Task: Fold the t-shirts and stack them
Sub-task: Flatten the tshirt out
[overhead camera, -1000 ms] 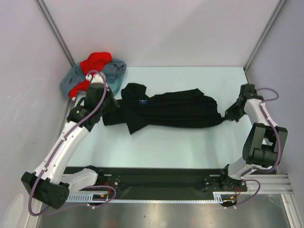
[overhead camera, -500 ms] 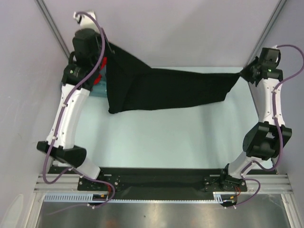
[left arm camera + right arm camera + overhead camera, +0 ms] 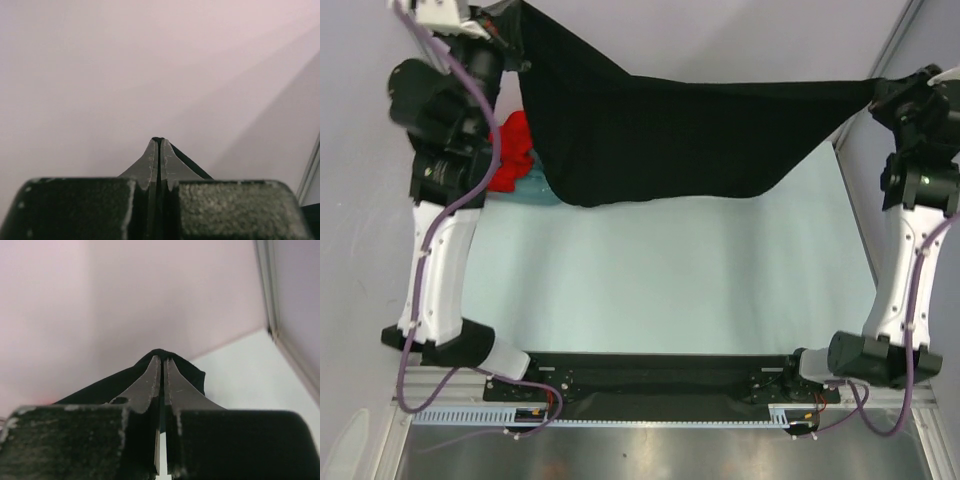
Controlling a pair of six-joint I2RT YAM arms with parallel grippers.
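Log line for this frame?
left gripper: shut on black t-shirt | right gripper: shut on black t-shirt | black t-shirt: hanging spread between both | red t-shirt, grey-blue t-shirt: bunched far left

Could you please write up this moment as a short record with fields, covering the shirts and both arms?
black t-shirt: held up over the table, spread between both arms, lower edge sagging
left fingers: shut on the black t-shirt's left end, up high
right fingers: shut on its right end
red t-shirt: crumpled at the far left
grey-blue t-shirt: beside the red one, mostly hidden
folded so far: none visible
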